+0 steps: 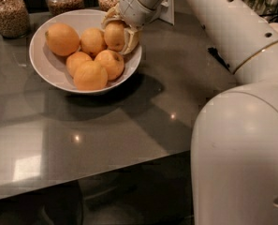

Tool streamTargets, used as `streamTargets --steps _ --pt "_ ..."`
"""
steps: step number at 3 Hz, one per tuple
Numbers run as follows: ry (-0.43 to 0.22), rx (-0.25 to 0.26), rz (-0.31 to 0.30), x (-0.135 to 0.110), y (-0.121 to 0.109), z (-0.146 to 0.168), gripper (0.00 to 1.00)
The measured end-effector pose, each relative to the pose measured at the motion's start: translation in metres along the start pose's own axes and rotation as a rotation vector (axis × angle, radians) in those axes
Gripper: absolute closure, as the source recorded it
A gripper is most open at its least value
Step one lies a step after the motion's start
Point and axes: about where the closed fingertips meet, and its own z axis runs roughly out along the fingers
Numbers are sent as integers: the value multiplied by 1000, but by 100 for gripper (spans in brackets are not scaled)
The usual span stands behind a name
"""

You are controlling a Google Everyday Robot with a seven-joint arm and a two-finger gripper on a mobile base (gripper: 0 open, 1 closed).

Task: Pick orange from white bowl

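My gripper (121,30) is in the upper middle of the frame, reaching down into the upper right side of the white bowl (41,63). Its jaws are closing around one orange (114,35), one on the upper left of the fruit and one on its lower right. That orange sits just inside the bowl's rim, close against the other oranges (91,62); I cannot tell whether it is lifted off the bowl. The bowl stands on the grey table (129,125). Three jars (7,12) line the table's top edge. My arm (223,27) fills the right side.
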Motion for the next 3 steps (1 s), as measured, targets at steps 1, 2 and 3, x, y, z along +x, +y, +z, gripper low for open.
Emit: streamTargets --steps 1,2,3 --pt "-2 23 -5 -9 -4 -16 100" --pt "-38 96 16 -27 -9 -47 100" --pt "-106 185 76 -33 1 -82 100"
